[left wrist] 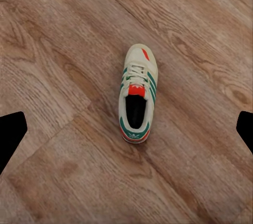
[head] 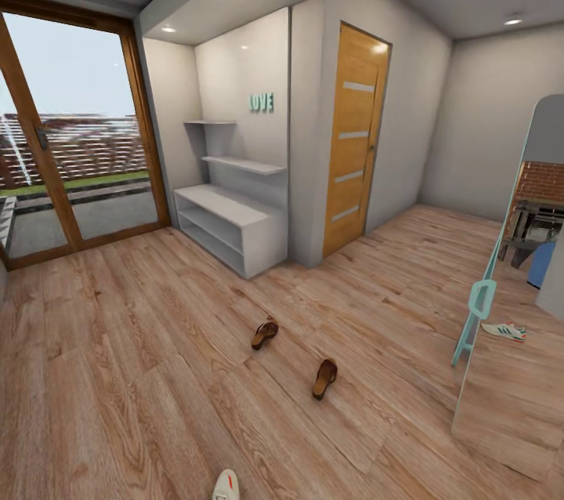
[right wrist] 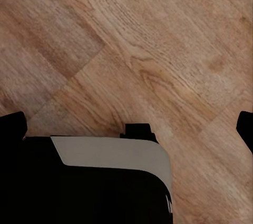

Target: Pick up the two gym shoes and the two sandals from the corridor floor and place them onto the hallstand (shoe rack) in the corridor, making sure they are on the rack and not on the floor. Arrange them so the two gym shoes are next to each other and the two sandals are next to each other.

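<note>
Brown sandals (head: 265, 333) (head: 325, 378) apart on plank floor (head: 141, 375) at centre; gym shoe (left wrist: 137, 94) below wide-spread left gripper (left wrist: 126, 129); gym shoe (head: 504, 331) reflection at 3 o'clock in mirror (head: 509, 312); hallstand (head: 227, 226) at 11 o'clock beside door (head: 354, 139); right gripper (right wrist: 126, 124) spread wide over robot base (right wrist: 84, 187)

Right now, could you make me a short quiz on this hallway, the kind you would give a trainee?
1. True or false: both sandals, the nearer sandal and the farther sandal, already sit on the hallstand.
2. Multiple choice: the gym shoe under the left gripper is A) upright on its sole on the floor, B) held between the fingers, C) tipped on its side.
3. Fill in: the green wall letters above the hallstand spell ____.

Key:
1. False; both lie on the floor, apart from each other.
2. A
3. LOVE
</note>
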You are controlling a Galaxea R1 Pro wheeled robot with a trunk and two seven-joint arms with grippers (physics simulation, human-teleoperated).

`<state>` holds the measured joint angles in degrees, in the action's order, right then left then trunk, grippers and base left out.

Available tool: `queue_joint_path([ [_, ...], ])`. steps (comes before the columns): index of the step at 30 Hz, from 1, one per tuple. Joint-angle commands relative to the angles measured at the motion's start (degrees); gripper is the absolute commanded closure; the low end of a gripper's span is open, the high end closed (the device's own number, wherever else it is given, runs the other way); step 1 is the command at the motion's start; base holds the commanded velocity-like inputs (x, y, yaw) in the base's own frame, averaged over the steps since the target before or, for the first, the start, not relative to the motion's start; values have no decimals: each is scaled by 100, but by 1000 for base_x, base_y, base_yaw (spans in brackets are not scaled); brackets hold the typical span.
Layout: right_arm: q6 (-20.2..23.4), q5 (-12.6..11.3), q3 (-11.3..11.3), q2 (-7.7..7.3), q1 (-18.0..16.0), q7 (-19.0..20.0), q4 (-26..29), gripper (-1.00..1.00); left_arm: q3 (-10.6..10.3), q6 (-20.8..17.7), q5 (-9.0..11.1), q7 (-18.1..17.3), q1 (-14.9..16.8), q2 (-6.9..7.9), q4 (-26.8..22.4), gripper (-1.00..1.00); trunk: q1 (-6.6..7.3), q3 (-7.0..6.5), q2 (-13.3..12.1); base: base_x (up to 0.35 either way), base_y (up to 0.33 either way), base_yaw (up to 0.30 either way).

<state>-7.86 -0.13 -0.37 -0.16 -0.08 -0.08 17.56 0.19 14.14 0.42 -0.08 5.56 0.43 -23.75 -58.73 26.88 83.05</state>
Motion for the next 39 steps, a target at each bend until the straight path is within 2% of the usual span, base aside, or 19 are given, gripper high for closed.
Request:
queue_joint_path([
  [1,-7,-2,-4,0,-1,-1,11,-100,2,18,5,-1,11,16,-24,-100,0,5,3,0,0,0],
  [3,39,-5,-6,1,-1,-11,132,-100,10,7,10,-12,136,105,-190,-100,0,5,3,0,0,0],
  [6,94,-28,-7,0,-23,-17,378,-100,14,-4,46,-30,515,212,-344,-100,0,5,3,0,0,0],
  [9,216,-30,-12,-1,-36,-12,441,-100,15,-3,175,-38,704,236,-371,-100,0,5,3,0,0,0],
  [11,309,-28,-13,2,-41,-3,448,-100,3,2,346,-42,785,241,-370,-100,0,5,3,0,0,0],
  [18,305,6,31,9,-44,7,420,-100,-10,7,502,-36,833,238,-195,-100,0,5,3,0,0,0],
  [31,403,-28,-4,-2,-51,-18,484,-100,-3,18,512,-36,833,246,-66,-100,0,5,3,0,0,0],
  [34,897,-32,-12,-3,-277,-28,821,-100,-2,18,509,-36,835,246,-61,-100,0,5,3,0,0,0],
  [35,1299,-35,-14,-12,-443,-25,1023,-100,-2,18,507,-36,835,246,-61,-100,0,5,3,0,0,0],
  [36,1521,-37,-14,-19,-509,-20,1117,-100,-2,18,506,-36,835,247,-60,-100,0,5,3,0,0,0],
  [37,2000,-38,-18,-25,-604,-7,1260,-100,-2,18,505,-36,837,247,-57,-100,0,5,3,0,0,0],
  [39,2529,-35,-21,-31,-687,5,1401,-100,-2,18,504,-36,838,247,-56,-100,0,5,3,0,0,0],
])
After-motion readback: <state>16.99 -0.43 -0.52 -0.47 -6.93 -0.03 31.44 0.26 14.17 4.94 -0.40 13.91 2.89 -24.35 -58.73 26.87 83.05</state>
